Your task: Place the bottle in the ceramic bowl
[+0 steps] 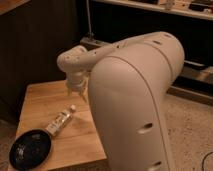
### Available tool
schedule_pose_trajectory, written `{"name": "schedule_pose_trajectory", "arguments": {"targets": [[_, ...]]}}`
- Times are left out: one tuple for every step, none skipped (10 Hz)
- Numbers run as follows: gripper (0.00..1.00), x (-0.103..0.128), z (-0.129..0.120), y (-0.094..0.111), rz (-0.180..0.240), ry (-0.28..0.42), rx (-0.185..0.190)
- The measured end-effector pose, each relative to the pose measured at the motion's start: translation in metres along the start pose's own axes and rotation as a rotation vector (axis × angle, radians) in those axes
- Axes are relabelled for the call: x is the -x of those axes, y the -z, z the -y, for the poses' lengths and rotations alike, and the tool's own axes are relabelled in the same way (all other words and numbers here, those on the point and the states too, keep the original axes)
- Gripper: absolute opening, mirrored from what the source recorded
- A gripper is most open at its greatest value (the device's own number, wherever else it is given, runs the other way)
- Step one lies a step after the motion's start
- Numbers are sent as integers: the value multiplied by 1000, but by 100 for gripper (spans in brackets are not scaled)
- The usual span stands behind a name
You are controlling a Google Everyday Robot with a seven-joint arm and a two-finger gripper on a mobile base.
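Here, tool (76,94) (spread) near slim bottle (60,122).

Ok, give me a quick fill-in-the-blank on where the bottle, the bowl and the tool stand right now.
The small clear plastic bottle lies on its ____ on the wooden table.
The round glossy black ceramic bowl, by the bottle's base, holds ____.
The two-finger tool hangs open and empty above the table, nearest the bottle's ____ end.
Missing words: side; nothing; cap.
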Motion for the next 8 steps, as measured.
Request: {"name": "schedule_pose_trajectory", "arguments": {"targets": [[65, -1, -5, -6, -8, 4, 0], [65, -3, -11, -12, -15, 12, 3], [65, -1, -16, -17, -19, 18, 11], [65, 1, -22, -22, -19, 24, 26], [65, 2, -29, -26, -24, 34, 46], [65, 4, -32, -30, -28, 42, 70], [65, 5, -33, -32, -33, 52, 97], [65, 5, -35, -36, -41, 66, 142]]}}
